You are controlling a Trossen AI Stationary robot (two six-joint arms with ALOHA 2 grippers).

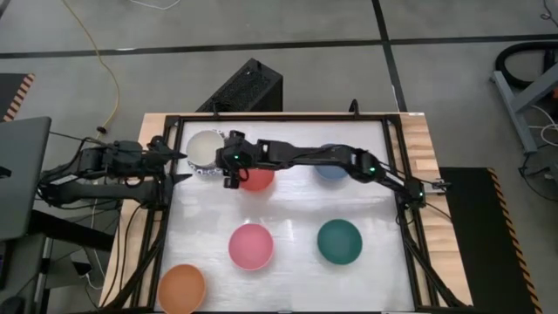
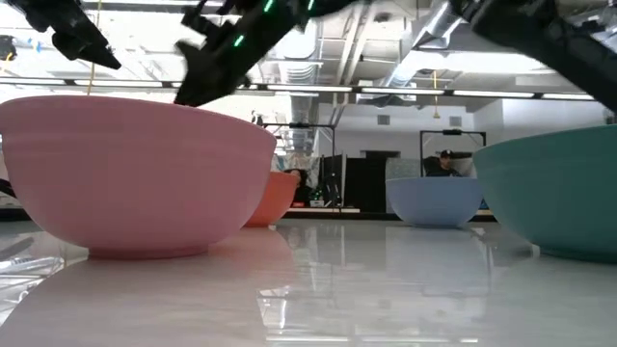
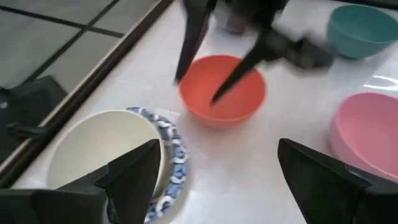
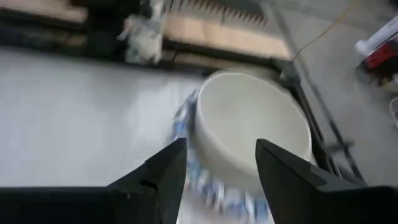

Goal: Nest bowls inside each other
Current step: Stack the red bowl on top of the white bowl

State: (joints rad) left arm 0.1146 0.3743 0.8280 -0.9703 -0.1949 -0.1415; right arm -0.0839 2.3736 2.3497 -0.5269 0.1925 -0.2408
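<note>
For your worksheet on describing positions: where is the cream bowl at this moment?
In the high view the cream bowl sits nested in a blue-patterned white bowl at the table's far left corner, just left of the red bowl, between the two grippers.

Both arms are dark, nearly black, built of slim jointed segments with cables running along them. The right arm carries small green indicator lights at its joints and near its wrist. The right hand [image 4: 216,168] ends in two broad, wedge-shaped black fingers; the left hand [image 3: 217,171] has matching angular black fingers.
</note>
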